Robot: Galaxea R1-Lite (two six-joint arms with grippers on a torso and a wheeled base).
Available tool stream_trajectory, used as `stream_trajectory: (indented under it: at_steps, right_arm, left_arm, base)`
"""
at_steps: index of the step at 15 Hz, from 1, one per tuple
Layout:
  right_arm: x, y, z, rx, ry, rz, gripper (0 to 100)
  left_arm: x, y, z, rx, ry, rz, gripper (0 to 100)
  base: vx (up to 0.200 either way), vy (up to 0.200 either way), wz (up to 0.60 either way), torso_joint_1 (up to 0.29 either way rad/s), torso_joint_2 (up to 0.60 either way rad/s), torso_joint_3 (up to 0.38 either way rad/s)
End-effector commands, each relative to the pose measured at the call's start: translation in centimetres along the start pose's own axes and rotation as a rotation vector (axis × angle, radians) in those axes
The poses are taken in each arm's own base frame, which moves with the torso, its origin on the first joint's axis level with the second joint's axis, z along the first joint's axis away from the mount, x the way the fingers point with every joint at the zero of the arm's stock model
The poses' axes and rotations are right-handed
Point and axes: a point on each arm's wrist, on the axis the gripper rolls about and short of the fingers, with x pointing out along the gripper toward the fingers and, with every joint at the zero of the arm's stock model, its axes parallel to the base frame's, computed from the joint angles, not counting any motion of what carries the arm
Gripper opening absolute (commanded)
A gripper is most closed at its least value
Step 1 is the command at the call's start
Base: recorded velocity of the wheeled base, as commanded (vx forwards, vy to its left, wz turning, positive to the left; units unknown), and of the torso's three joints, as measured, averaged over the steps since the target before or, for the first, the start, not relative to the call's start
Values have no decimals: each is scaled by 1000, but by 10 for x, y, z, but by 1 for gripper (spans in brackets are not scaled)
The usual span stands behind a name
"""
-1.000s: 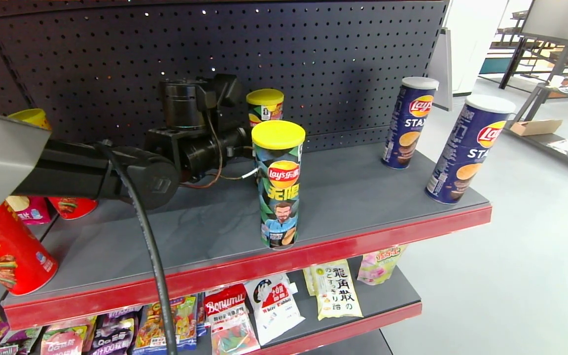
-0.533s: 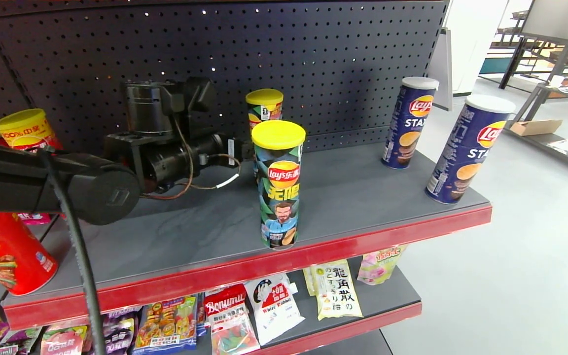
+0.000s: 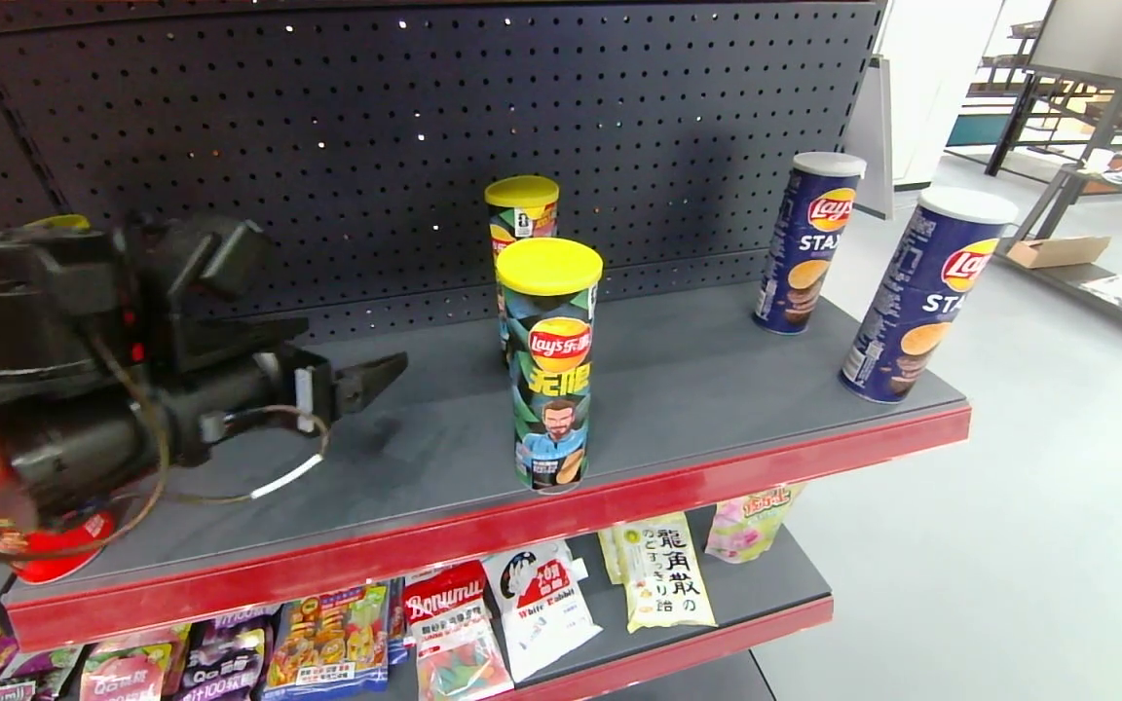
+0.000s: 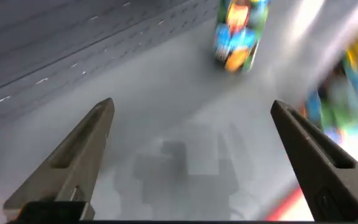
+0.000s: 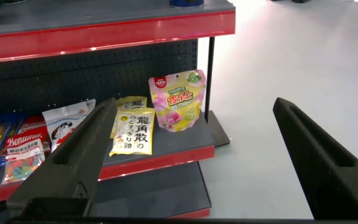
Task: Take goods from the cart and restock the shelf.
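Note:
Two yellow-lidded chip cans stand upright on the grey top shelf (image 3: 697, 389): the front can (image 3: 549, 365) near the red edge, the rear can (image 3: 522, 207) close behind it by the pegboard. My left gripper (image 3: 352, 362) hovers over the shelf to the left of both cans, well apart from them, open and empty. In the left wrist view its fingers (image 4: 95, 140) spread wide over bare shelf, with a blurred can (image 4: 238, 31) farther off. My right gripper (image 5: 194, 109) is open and empty, low down in front of the lower shelf.
Two blue chip cans (image 3: 807, 243) (image 3: 923, 292) stand at the shelf's right end. A red can (image 3: 59, 545) sits at the left edge behind my arm. Snack bags (image 3: 663, 570) (image 5: 178, 99) lie on the lower shelf (image 5: 166, 155). Open floor lies to the right.
My left arm has drawn back leftward and toward the shelf's front, away from the rear yellow-lidded can, which stays standing. The gripper now shows open and empty.

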Motion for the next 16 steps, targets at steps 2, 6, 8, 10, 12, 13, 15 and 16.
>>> stream_trajectory:
  at_steps: [2,6,8,10,12,13,15,16]
  right_arm:
    - [0,0,0,0,1,1,100]
    - [0,0,0,0,1,1,100]
    - [0,0,0,0,1,1,100]
    - [0,0,0,0,1,1,100]
    - [0,0,0,0,2,1,100]
    - [0,0,0,0,1,1,100]
    - [0,0,0,0,1,1,100]
    - [0,0,0,0,1,1,100]
  left_arm:
    - [-148,3,-52,56,-89,83,100]
    - [-230,-18,-98,64,-124,94,100]
    - [-252,-25,-122,71,-147,105,100]
    - [-260,-27,-129,71,-170,152,100]
    - [-263,-25,-113,69,-182,163,100]
    - [-264,-25,-108,71,-193,155,100]
    - [-264,-25,-106,96,-188,185,100]
    - [-265,-24,-103,123,-180,238,100]
  base:
    - [0,0,0,0,0,0]
    - [0,0,0,0,0,0]
    - [0,0,0,0,0,0]
    - [0,0,0,0,0,0]
    - [0,0,0,0,0,0]
    - [0,0,0,0,0,0]
    - [0,0,0,0,0,0]
    - [0,0,0,0,0,0]
